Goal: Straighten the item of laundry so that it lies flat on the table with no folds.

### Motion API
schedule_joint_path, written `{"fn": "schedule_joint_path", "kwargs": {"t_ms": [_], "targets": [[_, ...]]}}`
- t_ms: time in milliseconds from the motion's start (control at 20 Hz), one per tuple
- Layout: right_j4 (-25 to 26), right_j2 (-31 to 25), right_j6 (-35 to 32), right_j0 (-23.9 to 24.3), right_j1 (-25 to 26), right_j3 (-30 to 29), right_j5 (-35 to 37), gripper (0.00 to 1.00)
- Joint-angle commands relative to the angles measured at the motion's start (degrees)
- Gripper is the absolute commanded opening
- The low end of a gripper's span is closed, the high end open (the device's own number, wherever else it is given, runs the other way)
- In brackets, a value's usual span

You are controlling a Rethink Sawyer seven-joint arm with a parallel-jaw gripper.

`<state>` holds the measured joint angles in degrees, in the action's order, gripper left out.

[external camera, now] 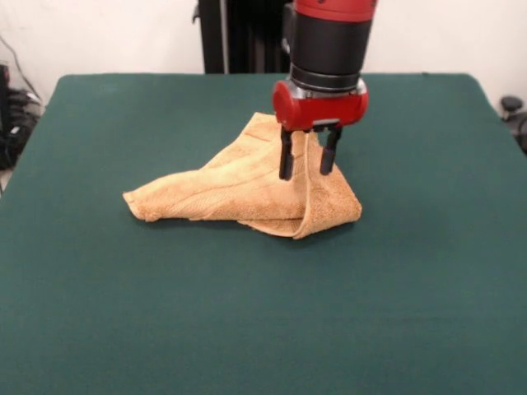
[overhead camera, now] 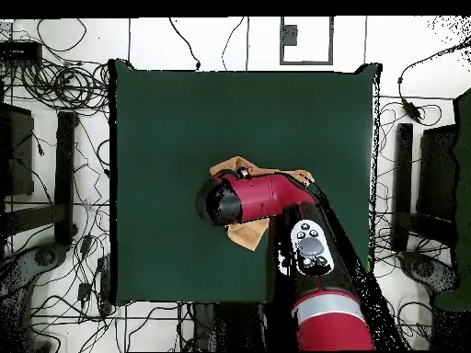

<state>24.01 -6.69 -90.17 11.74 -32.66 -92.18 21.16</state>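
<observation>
Straddling raised fold of crumpled orange-tan terry-cloth towel (external camera: pixel 247 191), red-and-black gripper (external camera: pixel 308 162) hangs with fingers spread, fold between them, not visibly pinched. Towel bunched near middle of dark green felt tabletop (external camera: pixel 148 313); overhead, arm hides most of it.

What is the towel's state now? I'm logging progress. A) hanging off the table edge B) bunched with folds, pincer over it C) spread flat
B: the towel lies crumpled with a raised fold, the open pincer straddling that ridge, on the table.
</observation>
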Motion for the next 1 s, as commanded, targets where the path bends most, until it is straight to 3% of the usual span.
{"fn": "schedule_joint_path", "kwargs": {"t_ms": [50,250,700,1000], "targets": [[-4.02,0.26,-12.5,-0.53,1.9,1.94,-2.24,1.0],[-4.76,-0.81,-11.9,0.42,2.73,1.88,-3.55,1.0],[-5.39,-3.22,-11.32,1.65,9.98,3.52,-10.86,1.0],[-7.88,-5.09,-10.45,2.01,12.11,3.63,-9.22,1.0]]}}
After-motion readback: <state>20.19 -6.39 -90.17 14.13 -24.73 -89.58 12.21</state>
